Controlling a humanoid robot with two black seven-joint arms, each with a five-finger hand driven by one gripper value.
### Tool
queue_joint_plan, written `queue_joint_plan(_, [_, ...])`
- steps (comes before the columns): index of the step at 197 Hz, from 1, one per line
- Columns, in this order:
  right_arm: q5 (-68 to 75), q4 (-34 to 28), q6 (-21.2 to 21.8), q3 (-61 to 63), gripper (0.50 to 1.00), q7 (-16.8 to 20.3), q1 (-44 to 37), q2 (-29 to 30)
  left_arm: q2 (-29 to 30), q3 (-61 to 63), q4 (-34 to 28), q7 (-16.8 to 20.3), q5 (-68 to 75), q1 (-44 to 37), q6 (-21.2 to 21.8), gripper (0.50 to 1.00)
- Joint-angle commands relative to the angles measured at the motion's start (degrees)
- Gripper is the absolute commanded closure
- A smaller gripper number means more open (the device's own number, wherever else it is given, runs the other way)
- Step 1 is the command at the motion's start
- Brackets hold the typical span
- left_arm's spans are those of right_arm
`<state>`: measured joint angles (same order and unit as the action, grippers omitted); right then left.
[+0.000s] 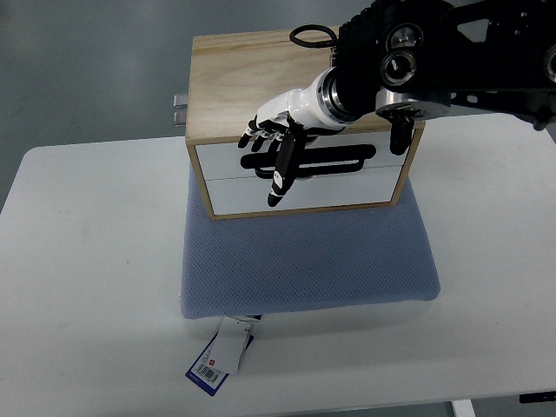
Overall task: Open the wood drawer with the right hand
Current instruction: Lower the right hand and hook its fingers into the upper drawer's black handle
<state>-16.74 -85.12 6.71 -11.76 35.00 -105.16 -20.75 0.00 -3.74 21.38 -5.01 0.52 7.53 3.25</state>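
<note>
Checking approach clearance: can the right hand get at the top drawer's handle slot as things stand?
Probably yes. The right hand is already at the front of the wood drawer box, its fingers hanging over the black handle slot, and nothing lies between them.

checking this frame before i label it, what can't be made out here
- Top view: whether the robot hand actually grips the drawer handle slot; its fingers cover the slot's left end.
- Top view: print on the tag at the blue cushion's front edge is too small.
- Top view: the metal part behind the wooden box is mostly hidden.
</note>
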Motion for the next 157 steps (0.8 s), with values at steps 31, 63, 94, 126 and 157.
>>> queue_joint_plan(31, [-2.07, 0.21, 2.35, -1.52, 0.562, 0.00, 1.27, -0.79, 0.00, 0.05, 0.06, 0.00, 0.01, 0.03, 0.00, 0.500])
queue_joint_plan(63, [-3.65, 0.21, 2.70, -2.04, 0.562, 0.00, 2.59, -1.58, 0.00, 0.05, -0.03, 0.00, 0.01, -0.06, 0.09, 0.500])
queue_joint_plan(94, [-4.27, 0.39, 2.70, -2.31, 0.562, 0.00, 4.17, -1.93, 0.00, 0.05, -0.03, 0.00, 0.01, -0.06, 0.09, 0.500])
queue_joint_plan(126, [-5.41, 0.83, 2.96, -2.22, 0.562, 0.00, 5.84, -2.63, 0.00, 0.05, -0.11, 0.00, 0.01, -0.06, 0.00, 0.500])
queue_joint_plan(157, [-4.36, 0.83, 6.21, -1.96, 0.560, 0.00, 5.84, -4.39, 0.00, 0.05, -0.20, 0.00, 0.01, -0.06, 0.09, 0.500])
